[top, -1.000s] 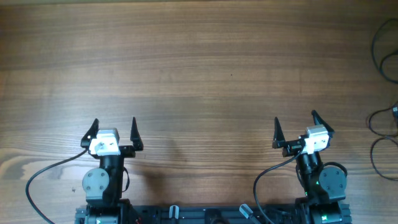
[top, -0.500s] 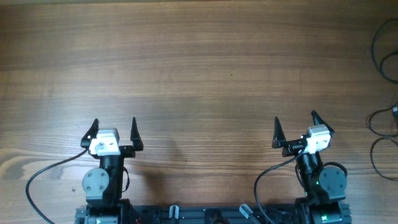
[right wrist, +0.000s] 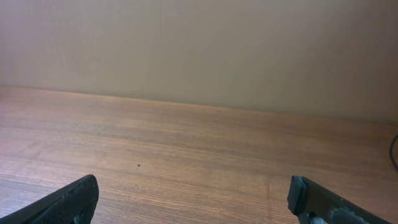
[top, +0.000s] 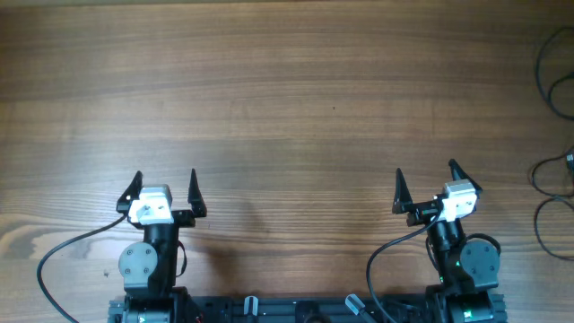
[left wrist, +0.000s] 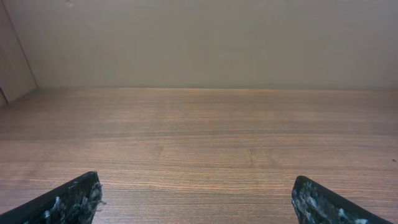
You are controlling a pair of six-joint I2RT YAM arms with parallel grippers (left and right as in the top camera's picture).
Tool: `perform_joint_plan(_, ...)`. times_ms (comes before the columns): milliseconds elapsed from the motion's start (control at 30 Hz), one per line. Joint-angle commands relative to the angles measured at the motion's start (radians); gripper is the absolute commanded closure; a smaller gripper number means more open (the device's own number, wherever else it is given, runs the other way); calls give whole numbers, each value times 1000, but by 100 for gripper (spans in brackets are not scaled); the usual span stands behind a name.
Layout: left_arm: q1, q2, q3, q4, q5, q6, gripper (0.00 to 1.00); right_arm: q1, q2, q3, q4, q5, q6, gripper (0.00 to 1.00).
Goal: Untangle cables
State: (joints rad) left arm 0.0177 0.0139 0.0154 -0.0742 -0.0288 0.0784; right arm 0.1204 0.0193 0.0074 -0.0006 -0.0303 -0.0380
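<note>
Black cables (top: pixel 553 170) lie in loops at the far right edge of the wooden table (top: pixel 287 108), partly cut off by the frame; a sliver of one shows at the right edge of the right wrist view (right wrist: pixel 394 152). My left gripper (top: pixel 163 186) is open and empty near the front left. My right gripper (top: pixel 425 178) is open and empty near the front right, well left of the cables. In the left wrist view my left gripper (left wrist: pixel 196 193) frames only bare wood, and so does my right gripper (right wrist: pixel 193 193) in the right wrist view.
The arms' own black leads curl at the front edge beside each base (top: pixel 54 256). A plain wall (left wrist: pixel 199 37) rises behind the table's far edge.
</note>
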Motion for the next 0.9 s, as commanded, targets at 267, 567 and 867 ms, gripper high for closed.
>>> perform_joint_plan(267,-5,-9,-10,4,-2,19,0,-23,-16,-2,1,-17,14,0)
perform_joint_plan(567,-5,-9,-10,4,-2,19,0,-23,-15,-2,1,-17,15,0)
perform_joint_plan(867,-5,-9,-10,4,-2,19,0,-23,-14,-2,1,-17,14,0)
